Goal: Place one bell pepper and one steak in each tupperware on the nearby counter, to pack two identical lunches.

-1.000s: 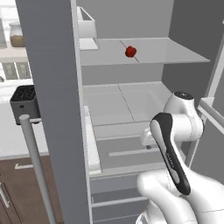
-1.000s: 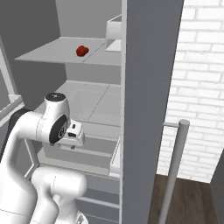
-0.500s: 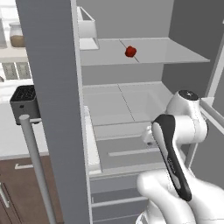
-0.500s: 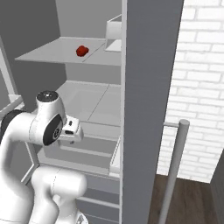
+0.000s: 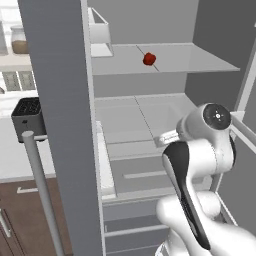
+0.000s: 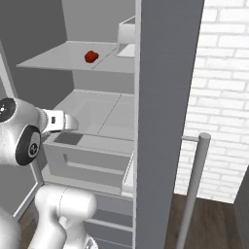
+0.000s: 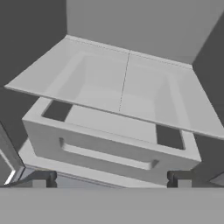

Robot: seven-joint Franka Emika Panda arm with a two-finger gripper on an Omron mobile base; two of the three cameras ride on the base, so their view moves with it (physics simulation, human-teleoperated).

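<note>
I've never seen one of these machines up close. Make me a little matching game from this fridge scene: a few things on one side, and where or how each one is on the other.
Things:
1. bell pepper
2. gripper
3. drawer
4. toaster

Descriptions:
A. open, holding nothing
B. on the counter outside the fridge
C. on the upper shelf
D. below the lower shelf, facing the hand camera

Pairs: 1-C, 2-A, 3-D, 4-B

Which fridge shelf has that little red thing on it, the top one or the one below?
The top shelf: the bell pepper sits there, while the lower shelf is bare.
</note>
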